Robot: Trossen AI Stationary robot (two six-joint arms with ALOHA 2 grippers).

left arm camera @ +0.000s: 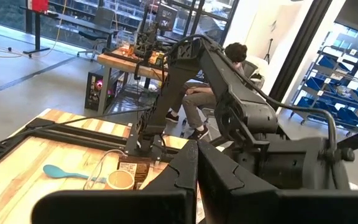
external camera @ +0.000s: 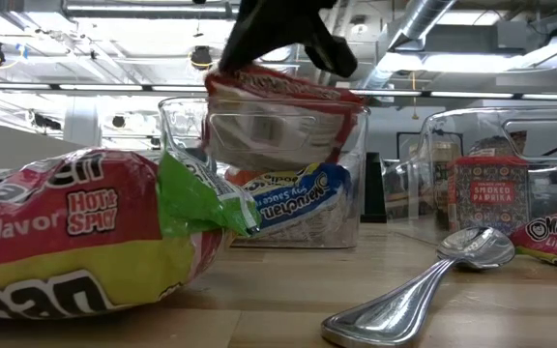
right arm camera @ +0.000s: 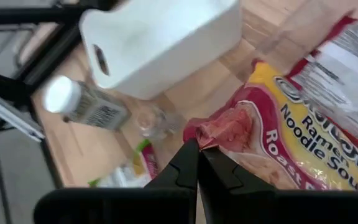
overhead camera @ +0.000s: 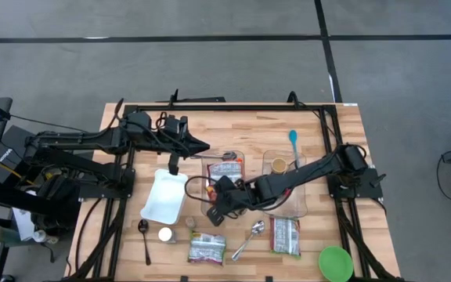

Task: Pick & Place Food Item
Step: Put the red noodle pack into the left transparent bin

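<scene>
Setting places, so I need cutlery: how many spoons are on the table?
4: blue spoon at the table's back, black spoon front left, silver spoon front centre, another silver spoon at the left clear bin's back edge. The arms may hide others.

Ramen packet (right arm camera: 291, 134) above left clear bin (overhead camera: 224, 184); white tray (overhead camera: 164, 196) left of bin; spoon (overhead camera: 248, 239) in front.

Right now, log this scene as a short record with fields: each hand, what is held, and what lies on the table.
right hand: shut on the edge of the ramen packet, held over the clear bin
left hand: shut, holding nothing, raised at the table's far left
bin contents: another noodle packet
white tray: beside the bin, left of it
loose on table: three spoons, two packets, spice jar, green bowl
</scene>
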